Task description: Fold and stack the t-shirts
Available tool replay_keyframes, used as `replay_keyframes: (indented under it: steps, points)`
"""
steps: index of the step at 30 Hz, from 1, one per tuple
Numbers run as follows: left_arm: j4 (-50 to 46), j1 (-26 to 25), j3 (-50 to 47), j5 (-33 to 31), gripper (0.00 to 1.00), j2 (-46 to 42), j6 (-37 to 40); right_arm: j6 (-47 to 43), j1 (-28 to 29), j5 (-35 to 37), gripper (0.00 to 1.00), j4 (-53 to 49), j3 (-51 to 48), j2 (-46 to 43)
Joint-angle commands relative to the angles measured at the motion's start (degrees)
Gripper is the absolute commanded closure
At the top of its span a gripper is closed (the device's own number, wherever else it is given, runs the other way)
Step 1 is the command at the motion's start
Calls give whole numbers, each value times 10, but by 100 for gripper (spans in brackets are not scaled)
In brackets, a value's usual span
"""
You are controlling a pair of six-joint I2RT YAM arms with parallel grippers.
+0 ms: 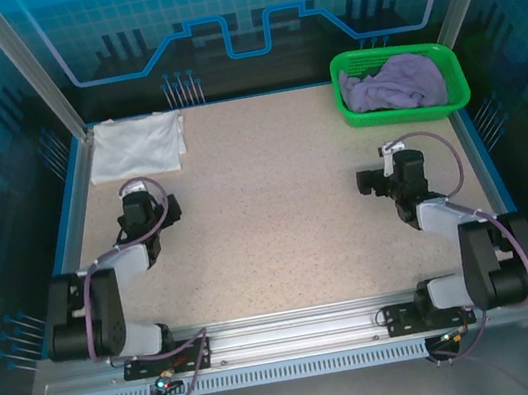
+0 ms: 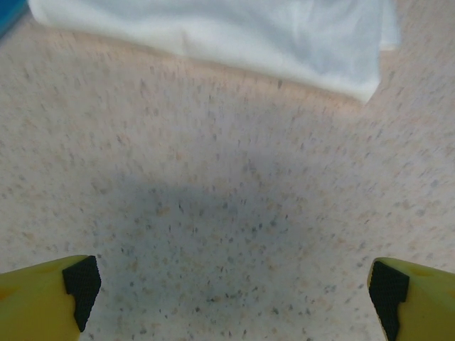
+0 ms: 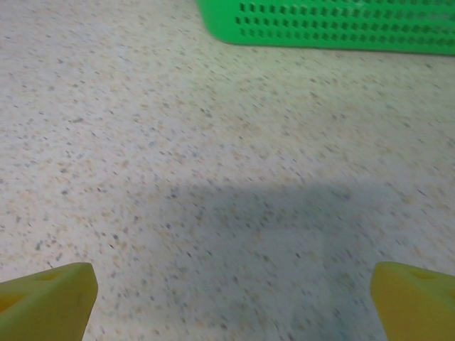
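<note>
A white t-shirt (image 1: 137, 145) lies folded at the table's far left corner; its near edge (image 2: 234, 39) runs across the top of the left wrist view. A pale lavender t-shirt (image 1: 393, 84) sits crumpled inside the green basket (image 1: 454, 76) at the far right. My left gripper (image 1: 135, 192) hovers just in front of the white shirt, open, its yellow fingers (image 2: 50, 291) wide apart over bare table. My right gripper (image 1: 391, 155) is open too, below the basket, with nothing between its fingertips (image 3: 412, 302).
The green mesh basket wall (image 3: 341, 25) crosses the top of the right wrist view. A blue rim (image 1: 257, 95) and metal frame posts (image 1: 17, 56) border the speckled tabletop (image 1: 277, 215). Both arm bases stand on the rail (image 1: 297, 332) at the near edge.
</note>
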Motion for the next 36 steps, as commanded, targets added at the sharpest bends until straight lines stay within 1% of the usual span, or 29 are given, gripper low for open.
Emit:
replay_keyframes:
  steps: [1, 2, 3, 4, 5, 7, 9, 11, 12, 13, 15, 16, 17, 19, 22, 31, 36]
  points:
    - [45, 11, 52, 31, 1, 42, 3, -34, 5, -33, 0, 91, 22, 32]
    - [59, 10, 54, 53, 1, 51, 16, -45, 7, -34, 0, 110, 20, 37]
    - [45, 5, 63, 52, 1, 56, 21, -49, 7, -36, 0, 133, 11, 42]
    - [51, 1, 62, 62, 1, 58, 30, -47, 5, -39, 0, 143, 7, 47]
    - [77, -2, 46, 75, 1, 51, 38, -52, 6, -48, 0, 167, -4, 52]
    - [153, -3, -8, 102, 1, 28, 49, -74, 21, -56, 0, 214, -30, 57]
    - [234, -2, -61, 125, 1, 13, 55, -83, 36, -32, 0, 258, -50, 66]
    - [299, 2, -89, 142, 1, 28, 58, -84, 42, -14, 0, 314, -73, 81]
    - [328, 0, -99, 149, 1, 39, 63, -82, 45, 2, 0, 311, -75, 77]
    - [378, -3, -111, 160, 1, 58, 75, -82, 46, 3, 0, 310, -72, 80]
    - [350, -16, -106, 150, 1, 50, 85, -79, 45, 8, 0, 283, -54, 84]
    - [342, -18, -93, 141, 1, 58, 85, -71, 35, -1, 0, 250, -34, 88]
    - [297, -18, -75, 136, 1, 55, 82, -58, 13, -38, 0, 237, -30, 88]
    - [313, -17, -79, 137, 1, 58, 82, -62, 22, -22, 0, 239, -30, 88]
    - [306, -17, -78, 138, 1, 55, 82, -61, 22, -22, 0, 241, -32, 88]
    - [312, -19, -81, 134, 1, 57, 84, -62, 21, -24, 0, 241, -31, 88]
    - [312, -19, -80, 134, 1, 56, 84, -59, 15, -37, 0, 235, -28, 89]
